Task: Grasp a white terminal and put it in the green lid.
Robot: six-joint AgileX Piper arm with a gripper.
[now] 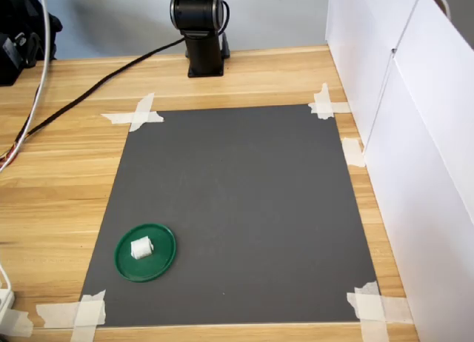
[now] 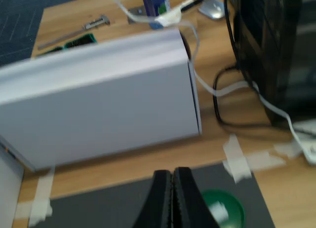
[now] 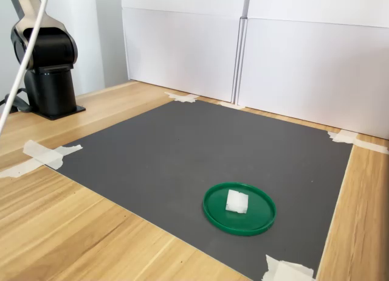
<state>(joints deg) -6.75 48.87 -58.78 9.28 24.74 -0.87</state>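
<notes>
On the dark grey mat (image 1: 244,209) taped to the wooden worktop (image 1: 59,179), the flat round dark-green plastic lid (image 1: 164,259) already holds the tiny white blocky plastic terminal (image 1: 141,247), which rests inside its low rim in both exterior views. From the wrist view, the black claw (image 2: 172,198) is closed and empty, raised clear of the lid. Judging by this, the placing is done; little seems left beyond parking the arm.
</notes>
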